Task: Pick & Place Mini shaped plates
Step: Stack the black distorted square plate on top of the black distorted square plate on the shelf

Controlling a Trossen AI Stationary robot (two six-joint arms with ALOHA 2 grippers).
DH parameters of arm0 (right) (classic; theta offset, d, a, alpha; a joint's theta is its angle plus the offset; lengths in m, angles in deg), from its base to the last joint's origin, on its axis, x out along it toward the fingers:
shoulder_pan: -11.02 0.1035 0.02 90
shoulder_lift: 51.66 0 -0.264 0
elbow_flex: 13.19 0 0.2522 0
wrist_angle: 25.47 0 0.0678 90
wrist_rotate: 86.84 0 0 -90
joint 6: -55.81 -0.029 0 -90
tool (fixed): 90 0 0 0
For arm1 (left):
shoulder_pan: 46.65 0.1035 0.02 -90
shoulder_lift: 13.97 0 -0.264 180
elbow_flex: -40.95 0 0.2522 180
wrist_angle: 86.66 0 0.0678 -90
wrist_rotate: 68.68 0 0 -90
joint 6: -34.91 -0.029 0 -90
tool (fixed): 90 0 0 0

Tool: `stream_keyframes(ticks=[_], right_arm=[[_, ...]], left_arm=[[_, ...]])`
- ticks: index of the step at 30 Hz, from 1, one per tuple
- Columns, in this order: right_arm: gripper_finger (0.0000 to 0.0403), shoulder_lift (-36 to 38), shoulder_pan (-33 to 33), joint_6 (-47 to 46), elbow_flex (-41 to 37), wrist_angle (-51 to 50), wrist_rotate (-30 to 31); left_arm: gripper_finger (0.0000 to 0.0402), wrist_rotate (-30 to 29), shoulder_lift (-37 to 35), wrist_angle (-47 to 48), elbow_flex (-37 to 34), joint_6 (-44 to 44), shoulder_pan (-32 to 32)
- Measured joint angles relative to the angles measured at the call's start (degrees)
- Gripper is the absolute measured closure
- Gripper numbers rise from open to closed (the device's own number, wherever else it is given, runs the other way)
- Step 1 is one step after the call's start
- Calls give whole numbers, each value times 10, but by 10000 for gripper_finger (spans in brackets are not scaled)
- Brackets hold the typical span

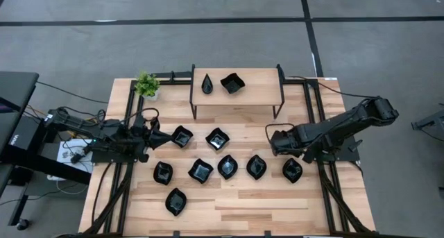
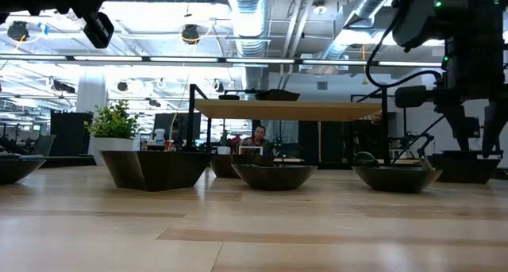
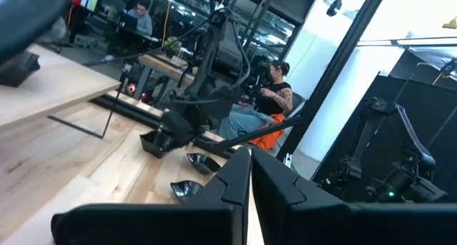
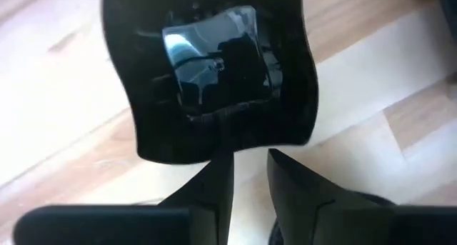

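Item: wavy-edged square plate (image 4: 214, 73), glossy black, sitting just ahead of the right gripper (image 4: 246, 159). The fingers are showing only a narrow gap, their tips at the plate's near rim, and they are still part open, not yet pinching that rim. The plate is extending straight forward from the fingertips, no side longer than the other. In the high view this gripper (image 1: 272, 142) is hovering right of the table's middle, and the plate is hidden beneath it there. Destination, as judged: the raised wooden shelf (image 1: 257, 92), lying toward the far edge from this gripper and already carrying a teardrop plate (image 1: 207, 84) and a second square plate (image 1: 232, 83); the right arm is the nearer to the shelf's free end. The left gripper (image 1: 154, 137) is waiting, fingers closed and empty, just beside another plate (image 1: 182, 136). Surface: pale plank table (image 1: 277, 203), with more black plates lying in loose rows and a potted plant (image 1: 146, 85) at the far left corner. Room: open workshop with ceiling ducts; a seated person (image 2: 258, 136) is showing beyond the shelf.
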Motion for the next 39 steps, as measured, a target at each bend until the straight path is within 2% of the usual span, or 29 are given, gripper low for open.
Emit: stream_keyframes(ticks=[4,7,14,16,25,31,39], right_arm=[[321,0,12,-25,6,-1,20],[321,0,-7,-28,29,-21,10],[321,0,-62,-23,88,-196,-27],[321,0,-68,-17,92,-211,-45],[321,-4,-63,-20,34,-122,-83],[321,-4,-72,-24,24,-113,-76],[321,-4,-78,-24,-16,-37,-68]], left_arm=[[385,0,0,-5,0,-8,0],[385,0,0,-8,0,-5,0],[385,0,0,-11,0,-6,0],[385,0,0,-11,0,-14,0],[385,-9,0,-13,0,-27,0],[385,-9,0,-17,0,-27,0],[385,-9,0,-20,0,-27,0]])
